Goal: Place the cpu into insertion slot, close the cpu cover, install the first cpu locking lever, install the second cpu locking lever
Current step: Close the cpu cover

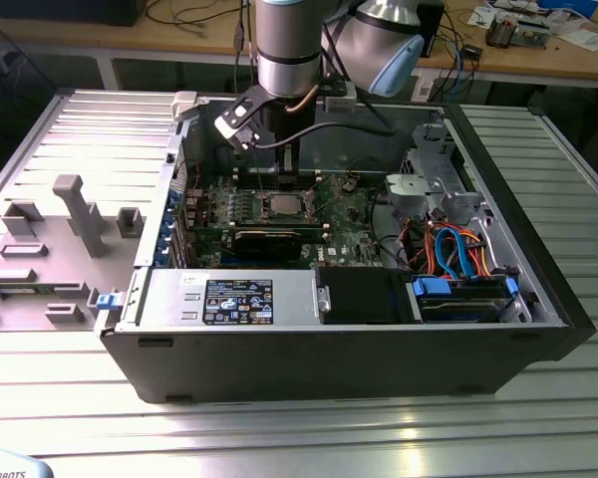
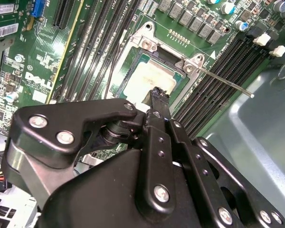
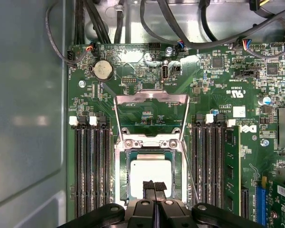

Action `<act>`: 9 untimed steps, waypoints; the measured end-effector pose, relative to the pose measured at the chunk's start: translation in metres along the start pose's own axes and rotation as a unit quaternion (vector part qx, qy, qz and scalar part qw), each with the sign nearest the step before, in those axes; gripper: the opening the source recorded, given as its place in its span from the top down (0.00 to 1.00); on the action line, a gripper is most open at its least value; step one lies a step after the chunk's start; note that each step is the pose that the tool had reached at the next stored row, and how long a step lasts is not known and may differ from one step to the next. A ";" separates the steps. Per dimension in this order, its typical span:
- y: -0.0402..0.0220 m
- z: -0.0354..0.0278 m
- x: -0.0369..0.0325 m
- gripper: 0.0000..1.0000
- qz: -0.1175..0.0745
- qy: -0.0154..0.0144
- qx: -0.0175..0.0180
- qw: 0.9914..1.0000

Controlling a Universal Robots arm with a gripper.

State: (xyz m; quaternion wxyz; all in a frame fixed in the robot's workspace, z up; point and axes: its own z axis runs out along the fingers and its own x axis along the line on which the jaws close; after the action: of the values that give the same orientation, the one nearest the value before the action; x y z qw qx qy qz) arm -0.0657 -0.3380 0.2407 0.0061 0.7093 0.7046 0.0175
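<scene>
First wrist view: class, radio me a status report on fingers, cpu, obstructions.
Fingers shut, empty, over cpu. It sits in insertion slot; cpu cover open. Locking lever unlatched, jutting beside slot.

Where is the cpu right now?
In the first wrist view, the cpu lies in the insertion slot, between the two banks of memory slots, right at the tip of the claw.

The flat square cpu [image 3: 149, 175] has a pale silver-grey metal top and sits inside the dark insertion slot [image 3: 121, 180]. The thin metal cpu cover [image 3: 151, 98] is bare silver, the printed motherboard [image 3: 133, 111] green, and the claw [image 3: 154, 184] matte black. The cables [image 1: 456, 249] are mostly black.
</scene>
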 end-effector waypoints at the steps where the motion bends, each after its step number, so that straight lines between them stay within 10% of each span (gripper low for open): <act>1: 0.0001 -0.0014 0.0000 0.89 0.000 0.000 0.000 1.000; 9: 0.0001 -0.0030 0.0001 0.89 0.000 0.000 0.000 1.000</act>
State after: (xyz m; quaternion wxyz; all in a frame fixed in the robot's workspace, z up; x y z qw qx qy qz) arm -0.0657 -0.3380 0.2437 0.0061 0.7093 0.7046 0.0175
